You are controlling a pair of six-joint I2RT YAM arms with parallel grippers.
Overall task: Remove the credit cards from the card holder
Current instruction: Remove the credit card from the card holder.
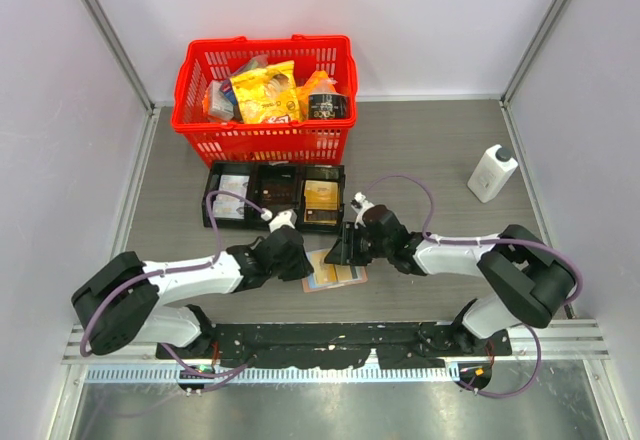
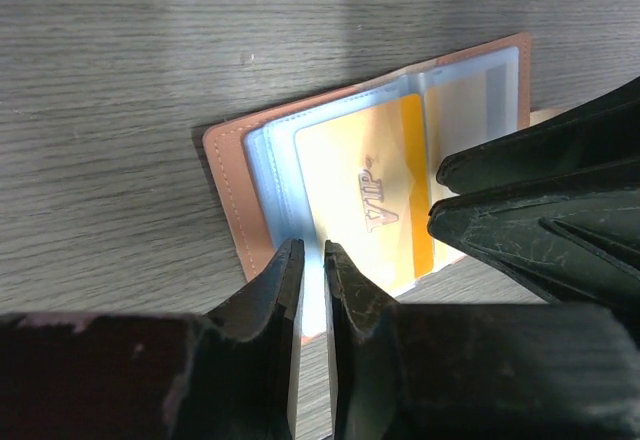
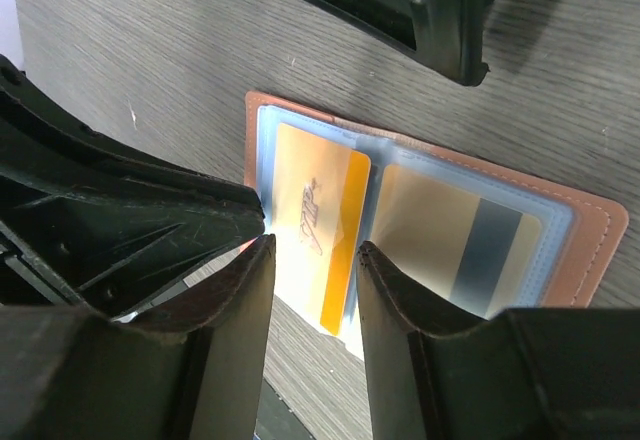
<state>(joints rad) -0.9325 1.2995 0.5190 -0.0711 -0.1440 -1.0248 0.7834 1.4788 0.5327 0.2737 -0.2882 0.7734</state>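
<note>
The card holder [image 1: 340,278] lies open on the table between my two grippers, tan leather [image 2: 235,190] outside and pale blue sleeves inside. A gold VIP credit card [image 2: 370,200] sticks partway out of one sleeve. A gold and grey card [image 3: 460,235] sits fully inside the other sleeve. My left gripper [image 2: 312,250] is at the holder's left edge, jaws a narrow slit apart with the blue sleeve edge showing in the slit. My right gripper [image 3: 313,248] is open over the protruding end of the VIP card [image 3: 310,200], one finger on each side.
A black three-compartment tray [image 1: 274,167] with cards in it lies just beyond the holder. Behind it stands a red basket [image 1: 265,43] of groceries. A white bottle [image 1: 492,172] stands at the right. The two grippers' fingers almost touch over the holder.
</note>
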